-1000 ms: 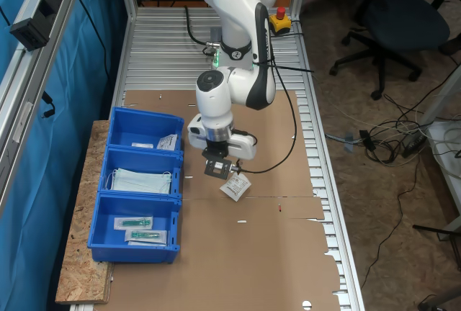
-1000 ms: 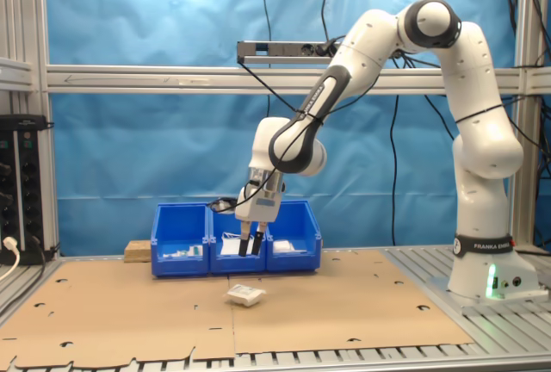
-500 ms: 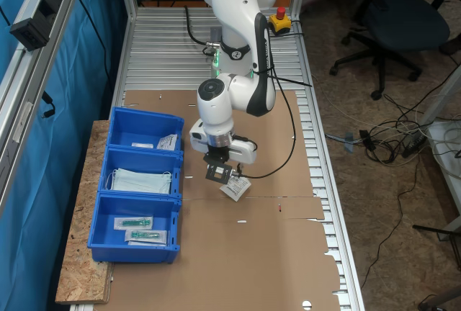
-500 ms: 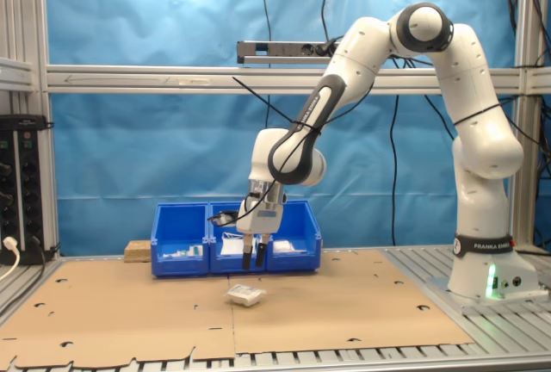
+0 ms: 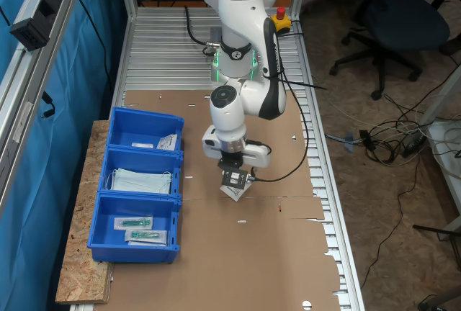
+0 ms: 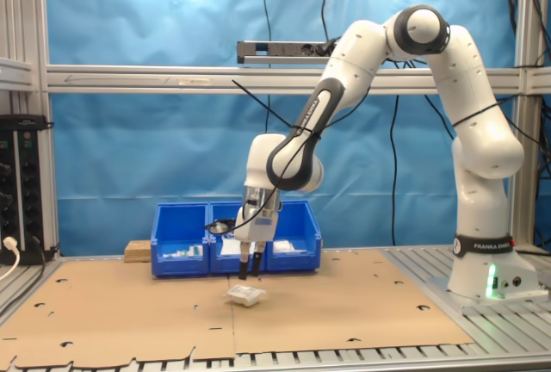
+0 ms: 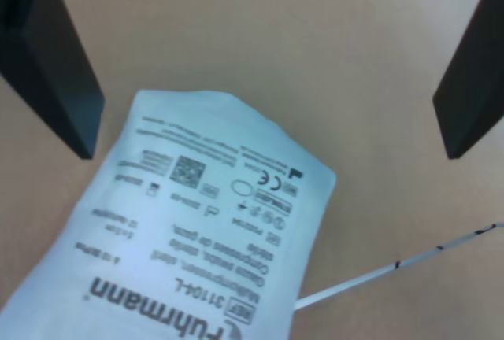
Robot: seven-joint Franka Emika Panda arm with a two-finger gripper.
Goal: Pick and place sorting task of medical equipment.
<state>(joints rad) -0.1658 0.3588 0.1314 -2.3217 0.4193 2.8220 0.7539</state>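
Bins (image 5: 137, 181): three hard blue plastic boxes in a row, well to the side of the gripper; their contents are small and hard to make out.
Packet (image 7: 189, 238): flat white sealed pouch, slightly puffed, dark print; lies on the cardboard just below the gripper (image 7: 260, 57), one corner between the fingers (image 7: 47, 57), far end cut off in the wrist view.
Gripper: spread wide, holding nothing, dark flat-sided fingers pointing down.
Cardboard (image 5: 274, 253): matte brown sheet, notched edges.

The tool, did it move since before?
Yes. In the second exterior view the tool dropped from level with the blue bins towards the white packet.
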